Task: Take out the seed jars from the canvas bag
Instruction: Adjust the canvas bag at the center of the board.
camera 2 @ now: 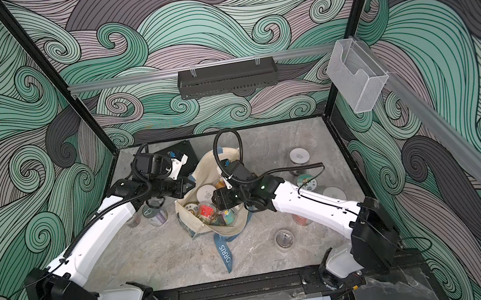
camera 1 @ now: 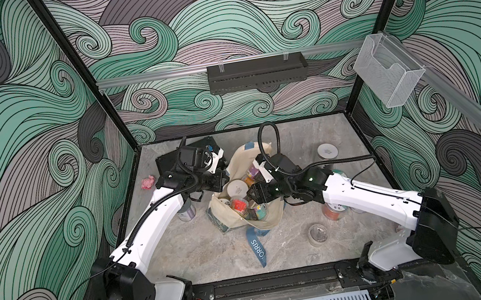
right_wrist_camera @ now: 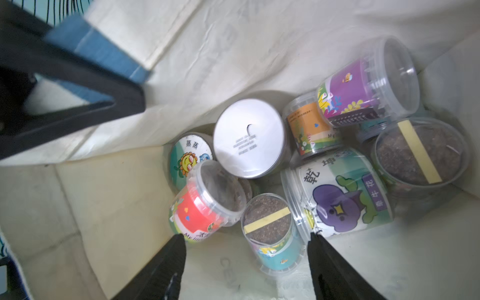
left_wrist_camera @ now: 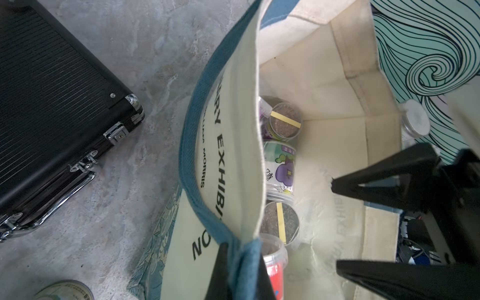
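The canvas bag point(left_wrist_camera: 233, 145) lies open on the desk point(camera 1: 217, 253). Its panel reads "EXHIBI", cut off by the strap, and "MORRIS". The blue strap point(camera 1: 257, 248) shows only "ORRIS". The left fingers point(left_wrist_camera: 220, 272) are clamped on the bag's blue-edged rim. Inside the bag, the seed jars point(right_wrist_camera: 345, 200) carry cartoon flowers and Chinese characters. One red label point(right_wrist_camera: 197, 210) begins "My", the rest hidden. The right fingers point(right_wrist_camera: 166, 270) hang spread above them, gripping nothing.

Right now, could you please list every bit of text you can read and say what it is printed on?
"ORRIS": blue strap.
"EXHIBI" and "MORRIS": canvas bag side.
"乾坤": purple-flower jar.
"蒸蒸": sunflower jar.
Silver lid print: too small to read.
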Controlling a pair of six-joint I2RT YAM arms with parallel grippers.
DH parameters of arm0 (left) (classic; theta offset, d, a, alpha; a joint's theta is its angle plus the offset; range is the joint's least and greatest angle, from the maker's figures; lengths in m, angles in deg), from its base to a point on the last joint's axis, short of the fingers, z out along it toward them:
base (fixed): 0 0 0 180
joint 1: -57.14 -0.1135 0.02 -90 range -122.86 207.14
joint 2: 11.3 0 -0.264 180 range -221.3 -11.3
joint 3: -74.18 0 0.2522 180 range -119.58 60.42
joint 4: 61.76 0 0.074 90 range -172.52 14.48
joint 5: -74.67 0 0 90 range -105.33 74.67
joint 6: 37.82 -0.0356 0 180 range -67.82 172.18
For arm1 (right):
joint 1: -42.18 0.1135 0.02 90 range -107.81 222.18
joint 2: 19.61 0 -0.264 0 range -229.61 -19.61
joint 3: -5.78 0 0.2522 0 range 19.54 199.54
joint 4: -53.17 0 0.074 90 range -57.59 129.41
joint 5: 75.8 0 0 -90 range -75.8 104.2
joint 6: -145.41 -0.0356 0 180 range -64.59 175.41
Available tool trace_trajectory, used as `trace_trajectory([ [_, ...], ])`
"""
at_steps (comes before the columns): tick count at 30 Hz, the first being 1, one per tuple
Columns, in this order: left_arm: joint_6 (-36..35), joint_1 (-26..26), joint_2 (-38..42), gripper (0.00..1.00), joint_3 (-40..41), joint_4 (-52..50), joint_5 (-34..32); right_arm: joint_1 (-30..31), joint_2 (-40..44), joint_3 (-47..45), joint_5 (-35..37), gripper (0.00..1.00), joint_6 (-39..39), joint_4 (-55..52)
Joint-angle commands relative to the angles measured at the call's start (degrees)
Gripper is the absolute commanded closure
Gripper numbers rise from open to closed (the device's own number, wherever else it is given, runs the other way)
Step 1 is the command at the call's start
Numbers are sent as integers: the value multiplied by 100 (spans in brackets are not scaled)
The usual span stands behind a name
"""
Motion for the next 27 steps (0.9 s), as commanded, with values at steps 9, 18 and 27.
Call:
trace_trajectory([
  [9,-327,259,403,100,238,792,339,139,-460,5,-87,17,42,626],
  [18,-327,271,342,100,253,836,320,962,-254,-258,149,16,-129,908],
  [27,-256,260,241,100,-102,1147,-197,1459,-483,-355,-373,18,-111,1264],
])
